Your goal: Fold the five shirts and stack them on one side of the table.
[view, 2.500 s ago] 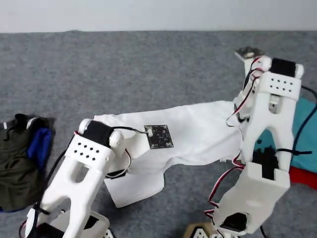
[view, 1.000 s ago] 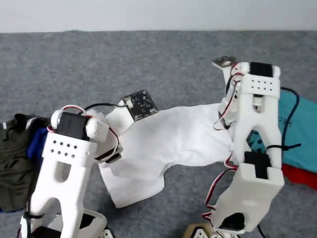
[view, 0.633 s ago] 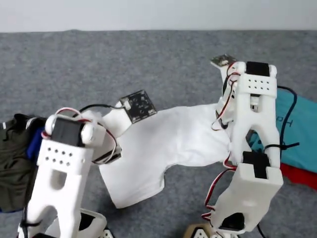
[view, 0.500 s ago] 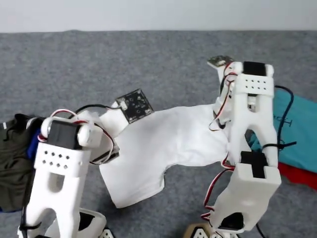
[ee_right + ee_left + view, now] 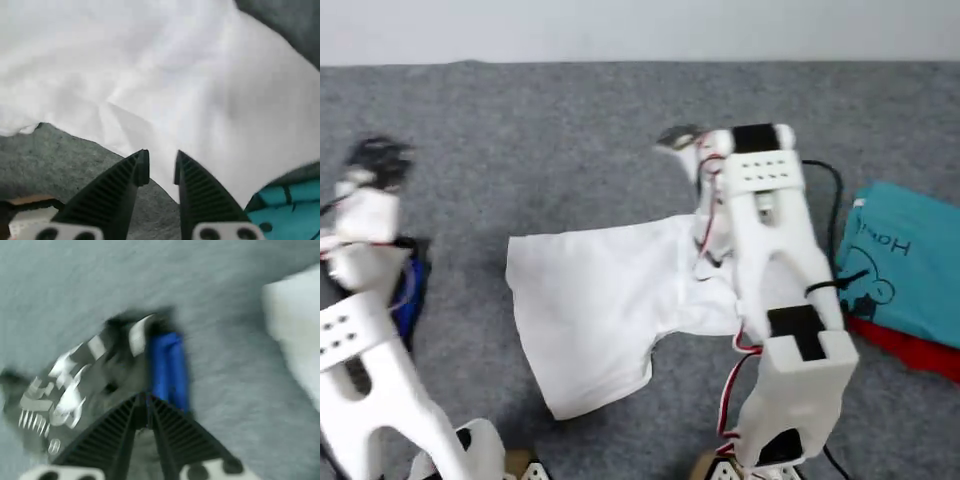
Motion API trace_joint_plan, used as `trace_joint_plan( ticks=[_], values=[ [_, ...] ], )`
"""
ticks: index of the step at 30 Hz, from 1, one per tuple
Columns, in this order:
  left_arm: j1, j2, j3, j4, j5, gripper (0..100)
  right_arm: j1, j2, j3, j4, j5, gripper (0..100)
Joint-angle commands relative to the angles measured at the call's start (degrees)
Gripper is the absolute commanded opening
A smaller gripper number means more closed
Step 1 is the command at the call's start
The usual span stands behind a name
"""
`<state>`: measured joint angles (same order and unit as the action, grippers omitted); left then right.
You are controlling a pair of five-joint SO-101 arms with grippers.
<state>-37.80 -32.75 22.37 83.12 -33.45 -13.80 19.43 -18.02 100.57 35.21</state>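
Note:
The white shirt point(image 5: 590, 310) lies spread on the grey cloth at the middle of the table. My right arm point(image 5: 765, 200) stands over its right part. In the right wrist view my right gripper point(image 5: 161, 167) hangs just above the white shirt point(image 5: 175, 80), its fingers a little apart with nothing between them. My left arm point(image 5: 360, 300) is at the far left. My left gripper point(image 5: 148, 407) is shut and empty, above a blue shirt point(image 5: 167, 370) and a dark printed shirt point(image 5: 85, 385). A teal shirt point(image 5: 900, 260) lies at the right on a red one point(image 5: 910, 352).
The blue shirt point(image 5: 408, 295) shows beside the left arm at the table's left edge. The white shirt's corner point(image 5: 295, 335) shows in the left wrist view. Bare grey cloth point(image 5: 570, 140) stretches across the back of the table.
My left arm has swung left, off the white shirt and over to the dark pile. My right arm has moved left across the shirt, whose left corner now lies flat.

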Motion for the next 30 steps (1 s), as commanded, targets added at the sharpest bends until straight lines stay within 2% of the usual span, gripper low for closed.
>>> trace_joint_plan(
  ticks=[1, 8, 14, 19, 24, 30],
  values=[
    [-9.1, -1.2, 3.7, -6.5, 0.4, 1, -5.1, -6.6, 1.4, 2.4, 3.0, 9.5],
    [-19.3, -1.2, 13.1, -17.8, 0.4, 1, -18.9, -21.2, 20.2, 0.4, 7.8, 13.4],
    [-22.7, -1.1, 20.1, -23.6, 0.4, 1, -29.8, -33.4, 39.8, -9.5, 8.2, 28.0],
    [-24.3, -1.1, 22.6, -25.0, 0.4, 1, -39.3, -37.8, 52.0, -15.7, 8.3, 29.8],
    [-24.3, -1.1, 22.8, -24.7, 0.4, 1, -44.8, -37.8, 57.0, -23.3, 8.3, 29.8],
    [-24.3, -1.1, 22.8, -24.8, 0.4, 1, -46.1, -37.7, 61.4, -32.7, 11.7, 29.7]
  ],
)
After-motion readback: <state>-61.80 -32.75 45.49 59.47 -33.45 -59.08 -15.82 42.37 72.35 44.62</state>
